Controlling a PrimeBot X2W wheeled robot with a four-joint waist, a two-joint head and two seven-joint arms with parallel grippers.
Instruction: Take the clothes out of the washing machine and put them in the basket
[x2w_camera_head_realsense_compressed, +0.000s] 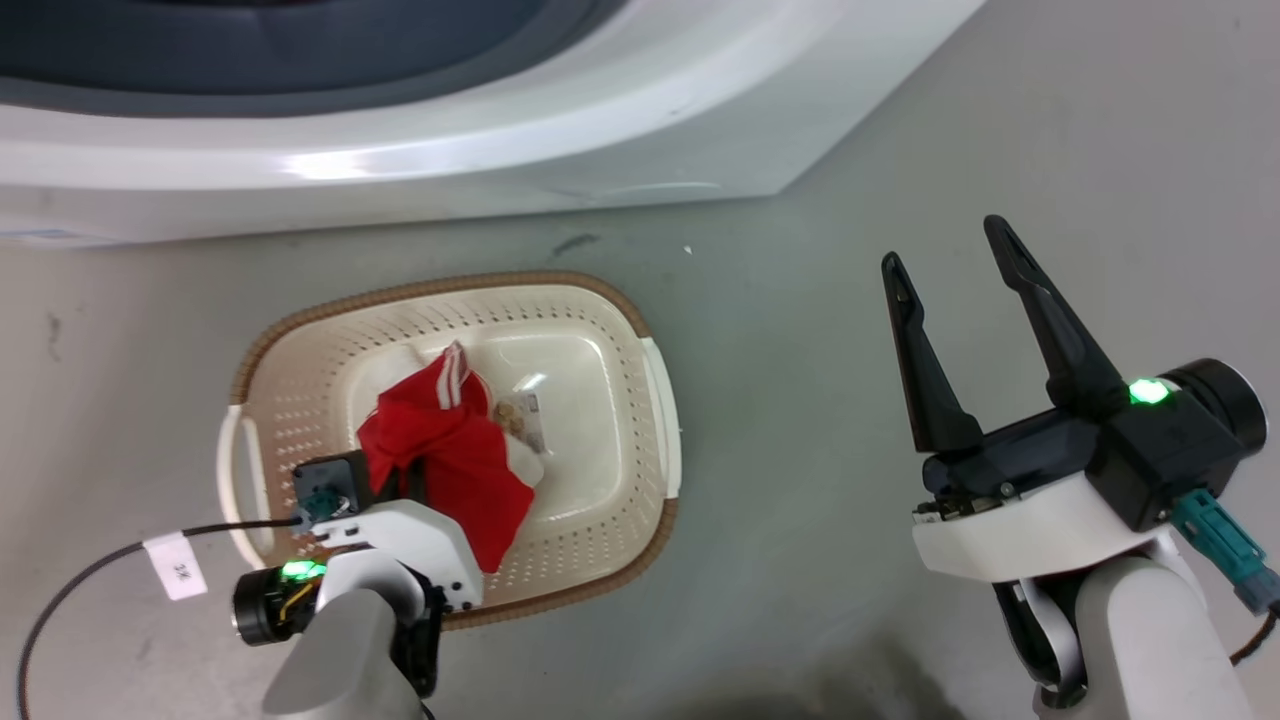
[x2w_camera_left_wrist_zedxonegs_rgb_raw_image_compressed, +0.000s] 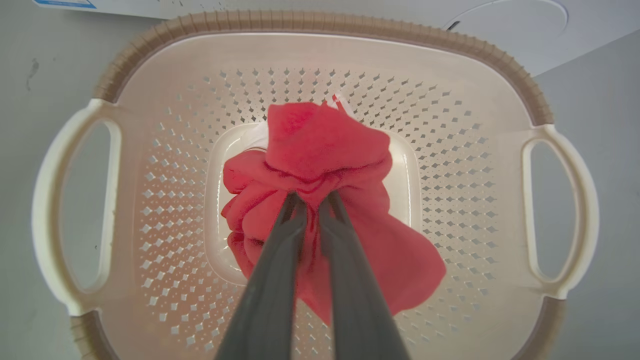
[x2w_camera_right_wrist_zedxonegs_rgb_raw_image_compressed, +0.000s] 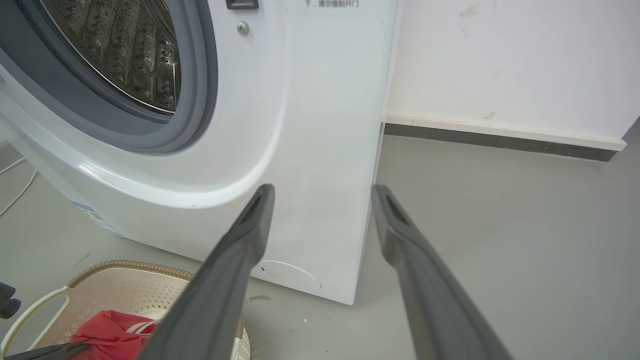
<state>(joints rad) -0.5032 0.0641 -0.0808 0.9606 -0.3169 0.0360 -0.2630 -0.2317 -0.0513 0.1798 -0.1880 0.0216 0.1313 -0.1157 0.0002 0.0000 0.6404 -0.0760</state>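
1. Far left, head view: a black cable (x2w_camera_head_realsense_compressed: 100, 565) with a white tag (x2w_camera_head_realsense_compressed: 175, 568) hangs above the floor (x2w_camera_head_realsense_compressed: 800, 420) and runs up to the left wrist.
2. Left gripper (x2w_camera_left_wrist_zedxonegs_rgb_raw_image_compressed: 310, 202): points down into the basket. Fingers nearly together, clamped on a fold of the clothes (x2w_camera_left_wrist_zedxonegs_rgb_raw_image_compressed: 325, 145).
3. Clothes: a red bundle, bunched at the fingertips and draping from there. It sits inside the basket walls, over the middle of the bottom. White-striped trim (x2w_camera_head_realsense_compressed: 455, 375) shows at the washer-side end in head view. Can't tell whether the bundle rests on the bottom or hangs just above it. Can't tell if it's one garment or more.
4. Basket (x2w_camera_head_realsense_compressed: 610, 480): on the floor, near the front of the washer. Cream perforated walls, brown rim, a handle at each end. A small pale item (x2w_camera_head_realsense_compressed: 525, 415) lies on the bottom just right of the clothes; can't tell what it is.
5. Washer (x2w_camera_head_realsense_compressed: 500, 150): spans the top of head view. Right wrist view shows the grey seal (x2w_camera_right_wrist_zedxonegs_rgb_raw_image_compressed: 200, 75) and the steel drum (x2w_camera_right_wrist_zedxonegs_rgb_raw_image_compressed: 125, 50) inside the opening.
6. Right gripper (x2w_camera_head_realsense_compressed: 942, 241): fingers wide apart, nothing between them. It is above bare floor, well right of the basket. In its wrist view it points at the washer's lower front corner.
7. Far right, right wrist view: a white wall (x2w_camera_right_wrist_zedxonegs_rgb_raw_image_compressed: 500, 60) with a dark baseboard (x2w_camera_right_wrist_zedxonegs_rgb_raw_image_compressed: 500, 140).
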